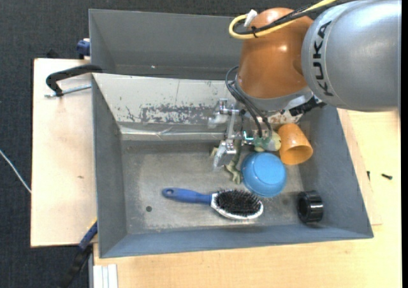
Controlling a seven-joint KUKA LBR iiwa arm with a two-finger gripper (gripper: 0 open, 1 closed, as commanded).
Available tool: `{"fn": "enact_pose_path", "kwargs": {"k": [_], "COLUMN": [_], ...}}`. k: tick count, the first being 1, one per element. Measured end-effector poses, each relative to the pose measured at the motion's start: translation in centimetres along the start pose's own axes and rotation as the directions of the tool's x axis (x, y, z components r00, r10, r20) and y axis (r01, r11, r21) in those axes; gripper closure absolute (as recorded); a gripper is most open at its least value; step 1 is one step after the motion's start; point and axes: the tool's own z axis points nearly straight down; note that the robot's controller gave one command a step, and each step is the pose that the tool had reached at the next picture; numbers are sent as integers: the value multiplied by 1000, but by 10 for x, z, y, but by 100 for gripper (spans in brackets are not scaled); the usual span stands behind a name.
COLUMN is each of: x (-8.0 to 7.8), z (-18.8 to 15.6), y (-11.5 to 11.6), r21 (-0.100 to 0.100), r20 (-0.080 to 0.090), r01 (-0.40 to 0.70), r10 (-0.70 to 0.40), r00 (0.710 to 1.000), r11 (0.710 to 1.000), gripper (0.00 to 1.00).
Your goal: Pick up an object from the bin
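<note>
My gripper (224, 132) hangs over the middle of the bin, toward the back wall, and its two metal fingers stand apart with nothing between them. Just right of and below its lower finger (223, 151) lies a blue round cup (263, 174), open side down. A small green thing (261, 144) peeks out between the gripper and that cup. An orange cup (295, 144) lies on its side to the right of them. Near the front, a hairbrush (220, 201) with a blue handle and white head with black bristles lies flat.
A black round cap (310, 208) sits in the front right corner. The arm with its orange cover and cables reaches in from the right and hides the back right part of the bin. The left half of the floor is bare but for the hairbrush's handle.
</note>
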Motion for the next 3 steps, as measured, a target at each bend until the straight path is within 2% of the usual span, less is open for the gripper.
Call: {"fn": "enact_pose_path", "kwargs": {"k": [1, 2, 3], "x": [-4, -13, -13], "z": [100, 105, 104], "y": [-60, -113, -111], "r21": [1, -4, -3], "r20": [7, 13, 13], "r01": [27, -23, -19], "r10": [-27, 23, 19], "r00": [1000, 1000, 1000], "r11": [1000, 1000, 1000], "gripper": [0, 0, 100]}}
